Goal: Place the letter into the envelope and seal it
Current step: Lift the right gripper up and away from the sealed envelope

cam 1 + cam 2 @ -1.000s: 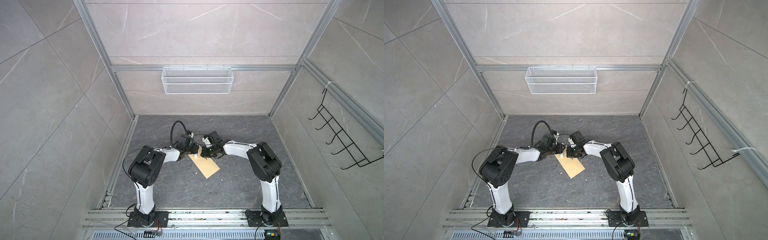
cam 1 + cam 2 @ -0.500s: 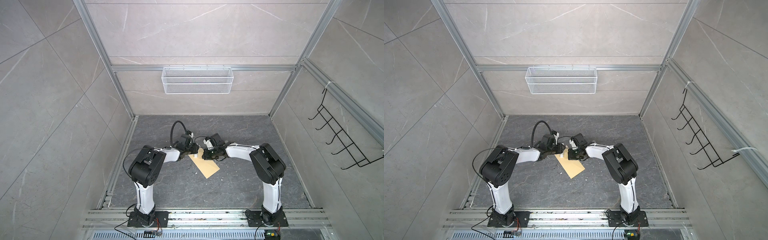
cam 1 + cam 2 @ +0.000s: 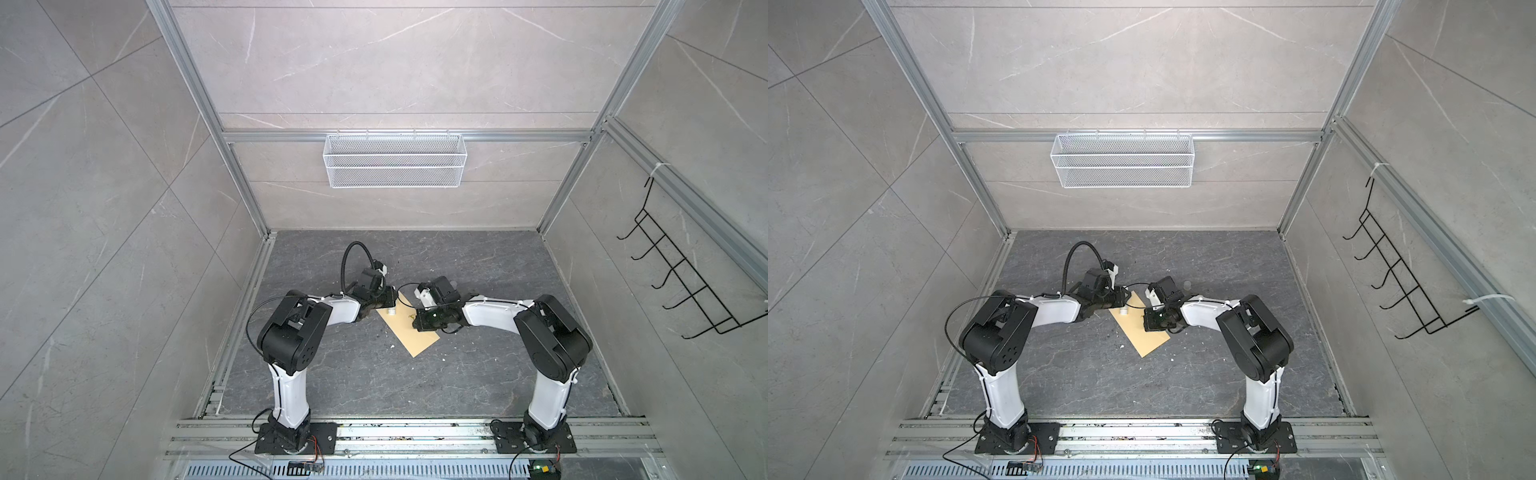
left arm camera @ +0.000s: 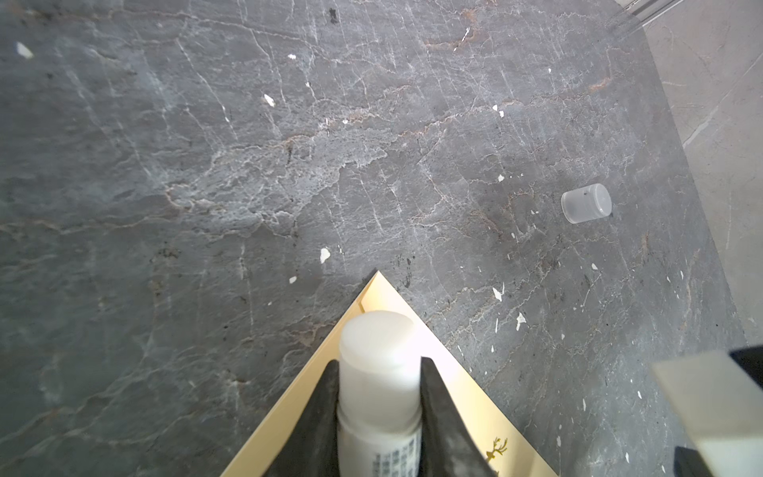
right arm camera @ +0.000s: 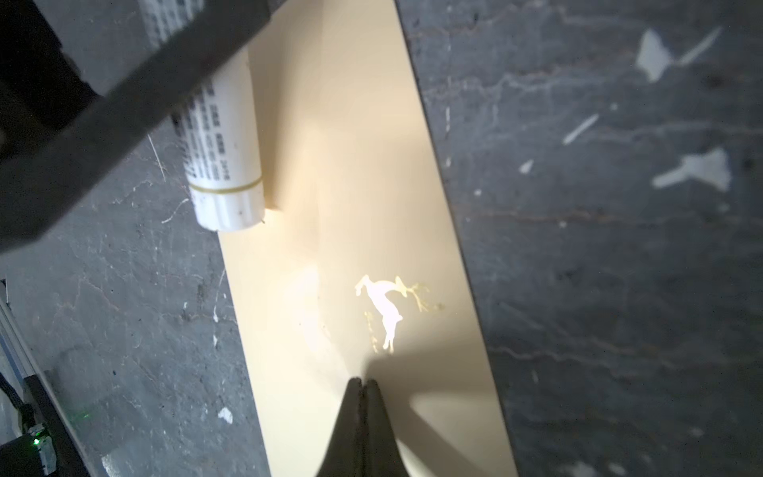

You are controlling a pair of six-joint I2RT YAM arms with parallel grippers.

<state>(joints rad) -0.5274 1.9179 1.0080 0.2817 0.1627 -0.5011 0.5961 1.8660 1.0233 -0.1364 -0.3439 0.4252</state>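
My left gripper (image 4: 380,362) is closed partway around a white glue stick (image 4: 377,338), whose end sits over the envelope (image 3: 411,341) at its far corner. The envelope lies flat and slanted between the arms. My right gripper (image 5: 363,383) is pinched fully closed and empty, over the envelope near its gold deer (image 5: 388,305).

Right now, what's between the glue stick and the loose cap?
Left wrist view: past the envelope corner under the glue stick, only bare flecked tabletop up to the cap.
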